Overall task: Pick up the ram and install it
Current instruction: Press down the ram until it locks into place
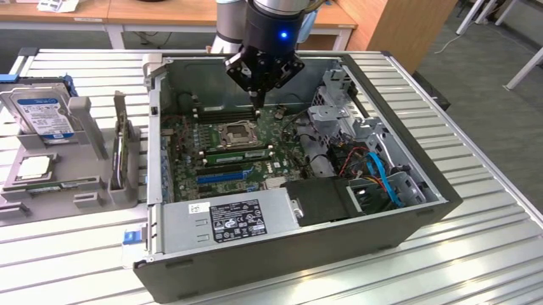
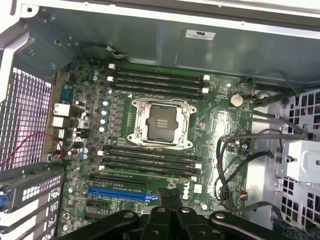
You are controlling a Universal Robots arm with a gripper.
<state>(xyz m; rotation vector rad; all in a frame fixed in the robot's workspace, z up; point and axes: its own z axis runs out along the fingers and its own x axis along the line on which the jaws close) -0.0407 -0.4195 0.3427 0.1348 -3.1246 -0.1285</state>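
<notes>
Slatted metal table (image 1: pixel 475 210), open computer case (image 1: pixel 407 219), fingers (image 1: pixel 256 96) closed above motherboard (image 2: pixel 220 125), grasped object indiscernible.

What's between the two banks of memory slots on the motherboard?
The processor socket lies between the memory slots, shown in the wrist view.

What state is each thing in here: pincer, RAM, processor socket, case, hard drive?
pincer: shut, empty, hovering inside the case above the motherboard.
ram: one green stick seated in a slot beside the socket.
processor socket: open, no chip in it.
computer case: lying on its side, side panel off.
hard drive: outside the case, resting in the grey holder.
</notes>
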